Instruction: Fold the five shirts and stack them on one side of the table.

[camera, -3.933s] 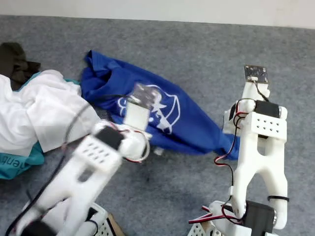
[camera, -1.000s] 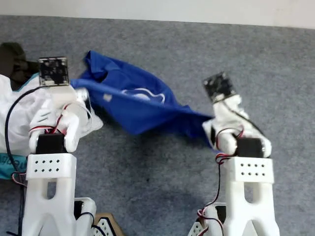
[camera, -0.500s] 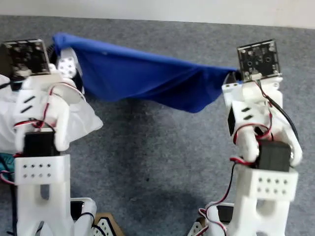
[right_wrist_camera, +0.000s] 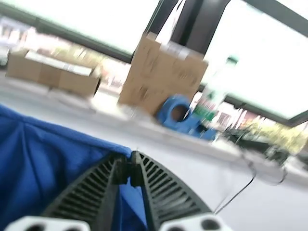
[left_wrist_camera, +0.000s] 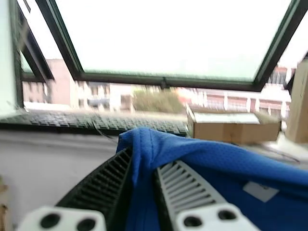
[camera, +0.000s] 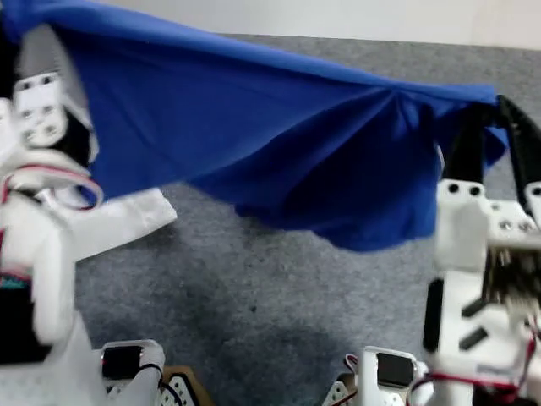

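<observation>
- The blue shirt is up! Seconds ago it lay crumpled on the table. Now it hangs clear above the table, stretched wide between the two arms like a curtain, its lower edge sagging in a curve toward the grey surface without touching it.
- The table has come bare beneath the cloth where the heap was.
- The right gripper has climbed high over the table's right side, with its ribbed jaws pinched tight on one upper corner of the cloth.
- The left gripper has risen just as far over the table's left side, clamped on the opposite corner with blue fabric bunched between its jaws.
- The white shirt lies unfolded on the table's left side, one flap poking out beside the left arm.
- My read: that lift has shaken the garment open, the set-up for laying it flat. Folding hasn't started, and I see no stack, so the job looks to be at an early stage.
</observation>
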### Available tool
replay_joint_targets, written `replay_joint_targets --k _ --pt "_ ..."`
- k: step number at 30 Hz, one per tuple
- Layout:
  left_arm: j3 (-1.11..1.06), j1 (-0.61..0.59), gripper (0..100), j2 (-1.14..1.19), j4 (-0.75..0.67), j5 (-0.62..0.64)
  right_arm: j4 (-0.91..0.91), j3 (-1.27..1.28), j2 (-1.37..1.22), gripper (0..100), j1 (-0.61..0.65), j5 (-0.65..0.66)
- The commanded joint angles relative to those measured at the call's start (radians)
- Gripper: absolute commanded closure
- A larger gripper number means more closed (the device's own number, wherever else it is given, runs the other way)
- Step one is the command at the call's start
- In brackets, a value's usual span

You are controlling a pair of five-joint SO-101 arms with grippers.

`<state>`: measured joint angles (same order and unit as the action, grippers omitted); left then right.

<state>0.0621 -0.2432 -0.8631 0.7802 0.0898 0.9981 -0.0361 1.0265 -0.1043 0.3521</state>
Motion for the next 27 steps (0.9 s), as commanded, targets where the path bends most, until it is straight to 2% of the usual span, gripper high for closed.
replay_joint_targets --k 1,8,13,16,20,22,27 --pt "0.101 -0.059 99 -0.012 -0.002 0.008 0.002 -0.111 0.004 99.2 -0.051 -0.012" --pt "0.183 -0.058 99 -0.012 0.003 0.009 0.002 -0.314 0.004 99.2 -0.05 -0.014" --pt "0.165 -0.056 99 -0.002 0.043 0.009 0.07 -0.317 -0.001 99.2 -0.05 -0.008" --pt "0.087 -0.031 99 -0.001 0.1 0.009 0.143 -0.255 -0.047 99.2 -0.05 -0.011" --pt "-0.15 0.03 99 -0.001 0.103 0.005 0.205 -0.133 -0.159 99.2 -0.041 -0.012" --pt "-0.289 0.045 99 0.001 0.044 0.003 0.199 -0.047 -0.228 99.2 -0.004 -0.008" --pt "-0.616 0.064 99 0.077 -0.321 0.002 -0.019 0.17 -0.415 99.2 0.044 -0.014"
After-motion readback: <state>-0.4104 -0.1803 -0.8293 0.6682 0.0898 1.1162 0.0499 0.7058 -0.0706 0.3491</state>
